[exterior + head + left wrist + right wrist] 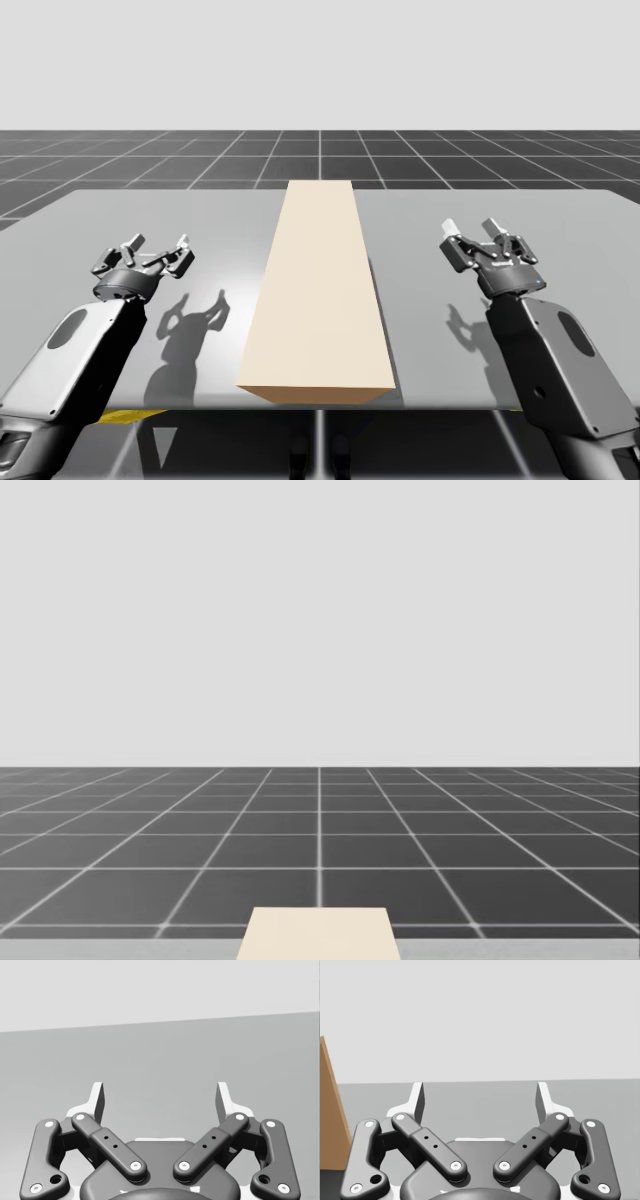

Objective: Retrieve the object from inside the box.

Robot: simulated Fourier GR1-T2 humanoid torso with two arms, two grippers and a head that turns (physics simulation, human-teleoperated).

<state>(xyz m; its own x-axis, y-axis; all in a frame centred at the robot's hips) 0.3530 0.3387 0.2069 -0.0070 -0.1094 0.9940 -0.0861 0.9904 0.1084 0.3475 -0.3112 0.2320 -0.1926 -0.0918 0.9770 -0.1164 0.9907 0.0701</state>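
Observation:
A long, closed beige box (318, 290) lies lengthwise down the middle of the grey table (500, 220); its far end (318, 932) shows low in the head view. Whatever is inside is hidden. My left gripper (155, 250) hovers over the table to the box's left, open, with nothing between its fingers (97, 1102). My right gripper (478, 234) hovers to the box's right, also open and holding nothing. In the right wrist view the box's brown side (332, 1120) stands beside the gripper (480, 1100), apart from it.
Bare grey table surface lies on both sides of the box. The table's front edge (450, 405) runs close to the box's near end. A dark tiled floor (320, 830) stretches beyond the table.

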